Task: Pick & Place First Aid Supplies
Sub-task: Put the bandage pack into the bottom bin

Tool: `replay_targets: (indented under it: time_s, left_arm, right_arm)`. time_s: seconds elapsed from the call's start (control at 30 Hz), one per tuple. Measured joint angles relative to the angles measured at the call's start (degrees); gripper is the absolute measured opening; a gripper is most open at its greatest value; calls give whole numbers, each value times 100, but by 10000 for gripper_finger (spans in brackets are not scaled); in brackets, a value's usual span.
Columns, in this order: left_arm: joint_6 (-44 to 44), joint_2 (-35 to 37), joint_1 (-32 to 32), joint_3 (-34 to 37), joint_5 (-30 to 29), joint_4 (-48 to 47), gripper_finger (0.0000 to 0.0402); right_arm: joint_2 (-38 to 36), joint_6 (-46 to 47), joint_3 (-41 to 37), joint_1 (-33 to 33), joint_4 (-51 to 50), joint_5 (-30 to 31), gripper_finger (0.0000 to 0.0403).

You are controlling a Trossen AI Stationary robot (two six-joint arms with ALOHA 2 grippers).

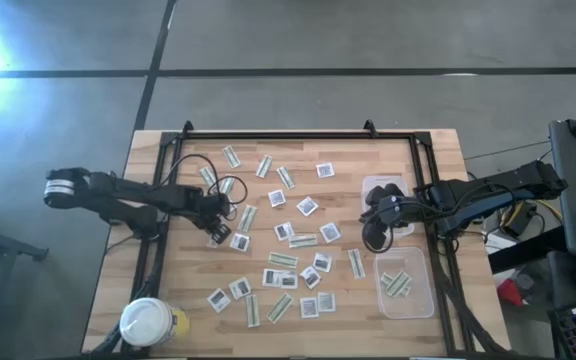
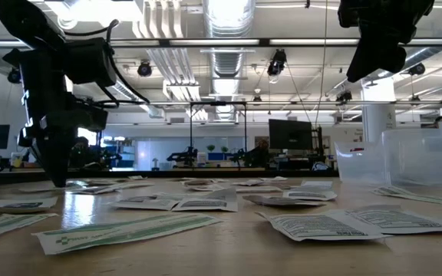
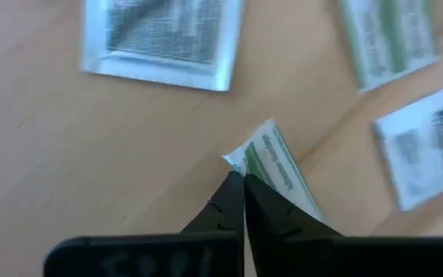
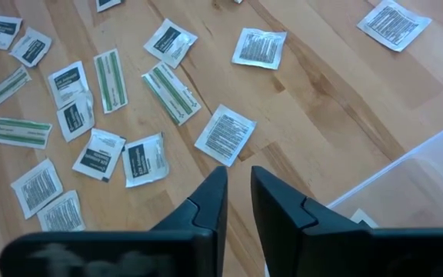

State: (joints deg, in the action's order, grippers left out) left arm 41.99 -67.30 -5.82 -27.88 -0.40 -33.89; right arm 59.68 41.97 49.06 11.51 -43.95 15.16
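The left gripper (image 3: 243,185) is clamped on a green-and-white strip (image 3: 277,163), pinched at its edge. The right gripper (image 4: 238,185) (raised) hangs empty, jaws slightly apart.

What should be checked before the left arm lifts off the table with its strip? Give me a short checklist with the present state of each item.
1. Left gripper shut: ok, the fingertips meet.
2. Green-and-white strip caught: ok, one end sits between the fingertips; only that end is pinched.
3. Neighbouring square white packet free of the grip: ok, it lies apart on the wood.
4. Right gripper clear of the left arm: ok, it hangs above the table near the clear plastic tubs, holding nothing.
5. Clear tub ready to receive: ok, it holds only a few strips.
6. Strip lifted off the table: not yet.
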Motion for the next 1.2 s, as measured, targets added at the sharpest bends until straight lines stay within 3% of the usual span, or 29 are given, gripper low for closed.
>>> replay_targets:
  time_s: [0.6, 0.9, 1.2]
  left_arm:
    - [-156, 766, 8, -61, 55, 146, 0]
    - [-242, 1294, 142, -69, 120, 1128, 0]
    - [-409, 1285, 461, -69, 132, 2271, 0]
  right_arm:
    - [0, -2, 0, 34, 111, 0, 57]
    - [-2, -72, -126, 437, 865, 0, 66]
    - [-4, -330, -642, 679, 2137, -2, 55]
